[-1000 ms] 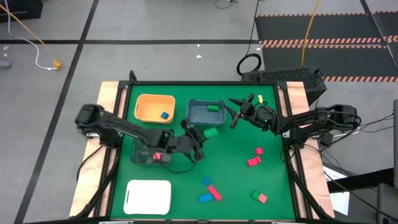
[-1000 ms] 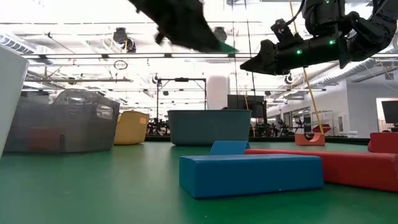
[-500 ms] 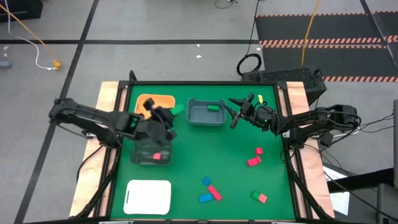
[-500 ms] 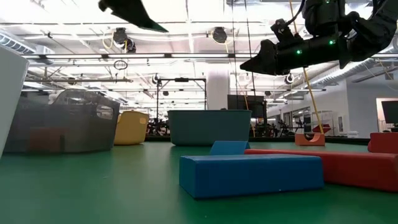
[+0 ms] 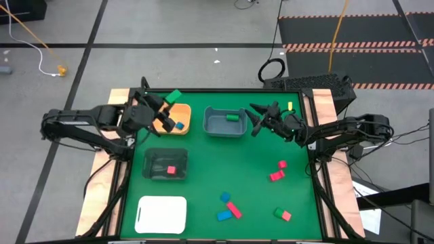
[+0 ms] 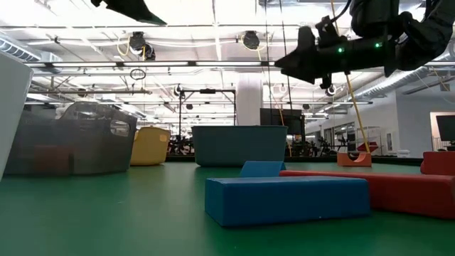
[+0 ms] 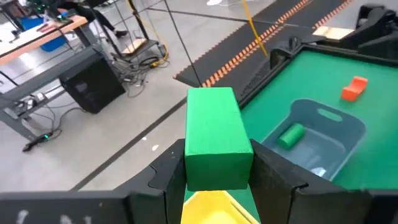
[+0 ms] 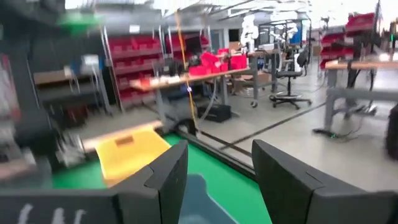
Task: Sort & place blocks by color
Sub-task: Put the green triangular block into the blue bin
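Note:
My left gripper [image 5: 165, 102] hangs in the air over the far left rim of the orange bin [image 5: 165, 122], shut on a green block [image 5: 173, 96]. In the low view the left gripper [image 6: 128, 8] shows only at the top edge. My right gripper [image 5: 256, 117] is open and hovers just right of the grey-blue bin [image 5: 218, 126], which holds another green block [image 5: 232, 117]. The orange bin holds a blue block [image 5: 179, 125]. A red block [image 5: 171, 170] lies in the dark see-through bin [image 5: 154, 165]. Red, blue and green blocks lie loose on the green mat. My left gripper pinches the green block [image 7: 217, 168] between its two fingers [image 7: 168, 177], on two opposite long sides at its rear end. The block lies along the fingers and sticks out well past their tips. The fingers point slanting toward the table's far right. The block is lifted clear.
A white flat tray [image 5: 162, 213] sits at the near left. Loose blocks: two red [image 5: 278, 171] at the right; blue and red [image 5: 228, 207] near the middle; green and red [image 5: 281, 214] near right; one yellow [image 5: 289, 106] at the far right. The mat's middle holds nothing.
My left gripper has carried the green block from the near side of the grey-blue bin toward the table's left and far edge, passing over the mat and rising, to above the orange bin. My right gripper has risen slightly.

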